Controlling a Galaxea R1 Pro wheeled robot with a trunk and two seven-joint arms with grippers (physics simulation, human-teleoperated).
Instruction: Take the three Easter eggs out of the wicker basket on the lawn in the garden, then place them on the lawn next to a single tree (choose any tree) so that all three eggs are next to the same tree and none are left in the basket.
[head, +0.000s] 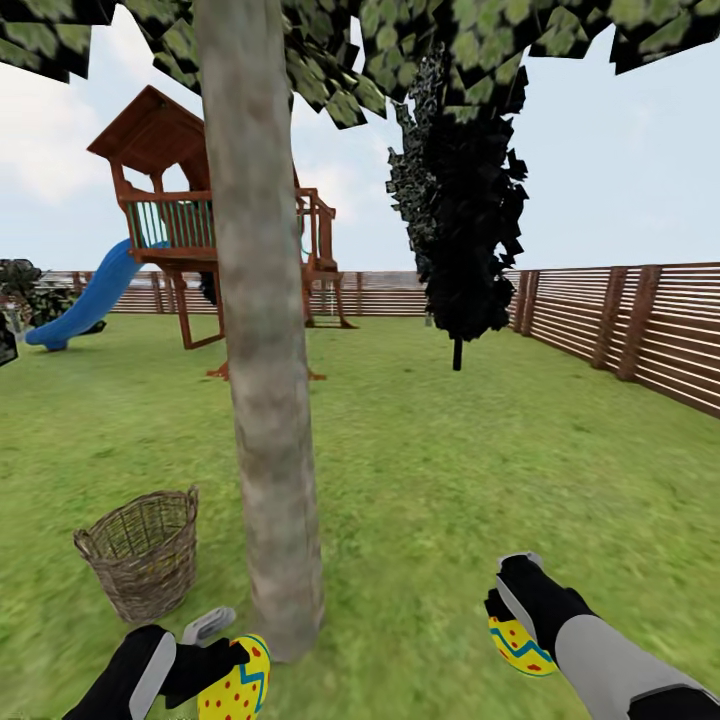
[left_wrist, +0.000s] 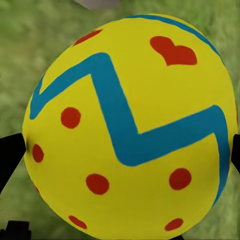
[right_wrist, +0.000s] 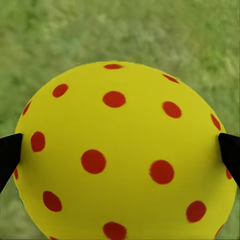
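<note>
Both end effectors, left (head: 215, 655) and right (head: 515, 610), each grip an egg above mottled lawn (head: 450, 480) beside the tree (head: 265, 400).

Both arms low, reaching forward. Left gripper (head: 225, 660) closed around an egg (head: 238, 685), fingers dark with a grey tip. Right gripper (head: 510, 615) points downward, clamped on a second egg (head: 520, 645); forearm grey.

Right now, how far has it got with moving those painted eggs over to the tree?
Partway. Two eggs are out of the wicker basket: the left tool grips one egg by the tree, and the right tool grips another egg. No egg lies on the lawn yet. The third egg isn't visible; the basket's inside can't be seen well enough to tell.
</note>
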